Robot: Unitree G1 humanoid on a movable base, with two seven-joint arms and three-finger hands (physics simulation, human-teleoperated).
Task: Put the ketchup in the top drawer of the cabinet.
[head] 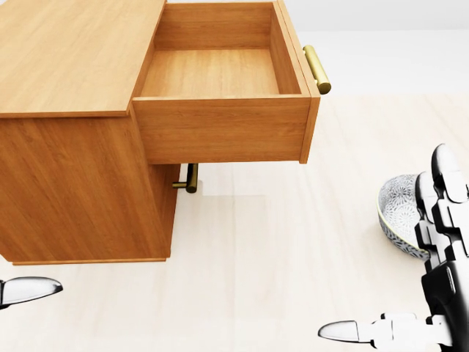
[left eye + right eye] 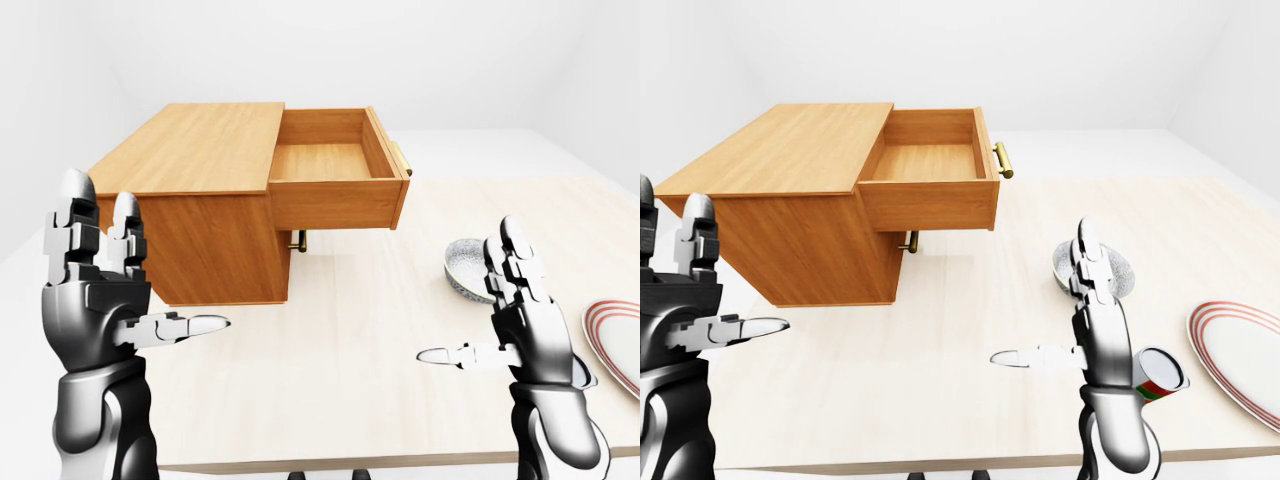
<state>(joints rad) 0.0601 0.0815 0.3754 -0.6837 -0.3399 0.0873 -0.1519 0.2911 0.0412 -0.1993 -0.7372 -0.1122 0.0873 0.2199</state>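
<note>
Since the left-eye view shows both the left hand and right hand spread wide and empty, and the head view shows the top drawer gaping, the right-eye view places the ketchup on the tabletop just behind the right wrist, so that hand should swing rightward around it.

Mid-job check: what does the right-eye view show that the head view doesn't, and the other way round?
Only the right-eye view shows the plate at its right edge, a can with a red and green label behind the right wrist, and much of the left hand. That can is the ketchup. The head view only gives a closer look into the bare open top drawer. Both show the cabinet, the patterned bowl, the table and the open right hand.
</note>
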